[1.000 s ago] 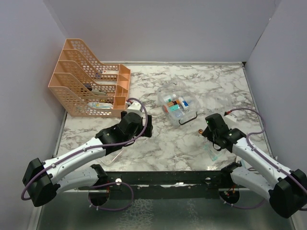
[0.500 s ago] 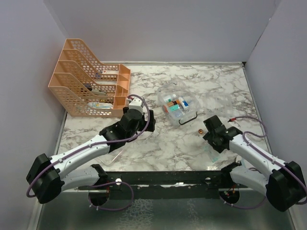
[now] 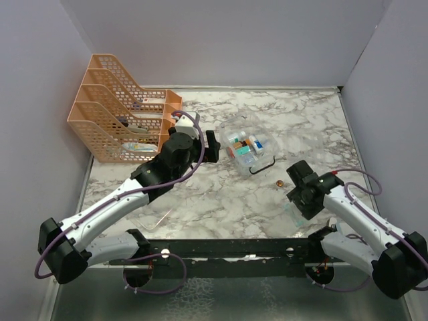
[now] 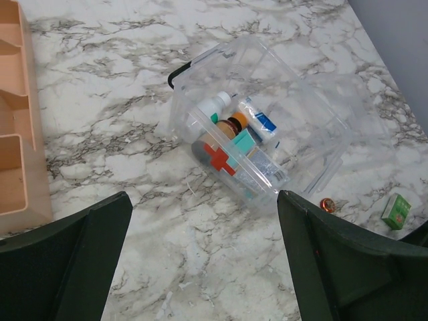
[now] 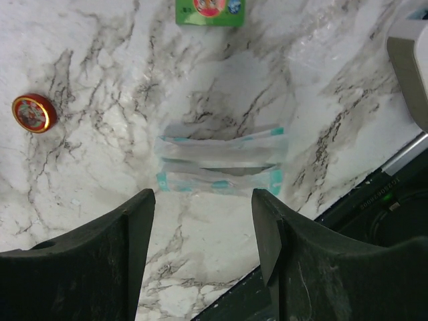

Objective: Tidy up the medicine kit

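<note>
The clear medicine box (image 3: 246, 148) stands open mid-table with bottles, tubes and small cartons inside; it also shows in the left wrist view (image 4: 254, 144). My left gripper (image 3: 212, 144) is open and empty just left of it, above the marble (image 4: 202, 200). My right gripper (image 3: 304, 192) is open and empty above flat clear packets with teal marks (image 5: 221, 164), which lie near the front edge (image 3: 295, 214). A small red round tin (image 3: 279, 182) lies left of that gripper (image 5: 33, 112). A green carton (image 5: 209, 12) lies beyond the packets and shows in the left wrist view (image 4: 396, 210).
An orange mesh file rack (image 3: 124, 117) with a few items stands at the back left. The box's clear lid (image 4: 338, 114) lies beside the box on its right. A thin clear packet (image 3: 157, 217) lies near the front left. Walls enclose the table.
My left gripper has moved back and right, up to the clear box. My right gripper has shifted a little toward the front edge, over the clear packets.
</note>
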You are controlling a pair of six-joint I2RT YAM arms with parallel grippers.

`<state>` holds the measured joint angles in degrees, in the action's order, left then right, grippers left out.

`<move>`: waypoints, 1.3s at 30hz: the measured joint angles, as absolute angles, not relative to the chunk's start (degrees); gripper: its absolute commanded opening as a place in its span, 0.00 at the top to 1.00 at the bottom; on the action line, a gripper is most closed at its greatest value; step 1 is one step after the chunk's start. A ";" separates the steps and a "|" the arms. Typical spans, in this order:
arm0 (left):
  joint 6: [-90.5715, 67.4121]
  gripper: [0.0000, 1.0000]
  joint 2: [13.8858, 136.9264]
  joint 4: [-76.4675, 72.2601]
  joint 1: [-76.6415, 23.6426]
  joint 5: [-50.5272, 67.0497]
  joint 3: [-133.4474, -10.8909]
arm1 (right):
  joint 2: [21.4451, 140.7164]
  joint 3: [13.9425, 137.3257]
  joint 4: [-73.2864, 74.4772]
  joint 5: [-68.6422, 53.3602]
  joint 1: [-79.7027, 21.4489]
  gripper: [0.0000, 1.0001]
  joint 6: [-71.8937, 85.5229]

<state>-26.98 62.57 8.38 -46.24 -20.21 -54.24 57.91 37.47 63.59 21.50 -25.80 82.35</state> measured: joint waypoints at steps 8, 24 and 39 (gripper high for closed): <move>-27.11 0.06 62.57 8.60 -45.74 -20.43 -54.11 | 56.64 32.45 60.47 14.94 -25.78 0.42 82.76; -27.51 0.06 60.31 8.64 -45.69 -20.43 -52.56 | 64.36 30.74 46.39 5.93 -25.71 0.48 74.19; -27.53 0.06 59.75 8.73 -45.69 -20.40 -52.56 | 66.35 37.50 39.64 3.55 -25.71 0.41 56.14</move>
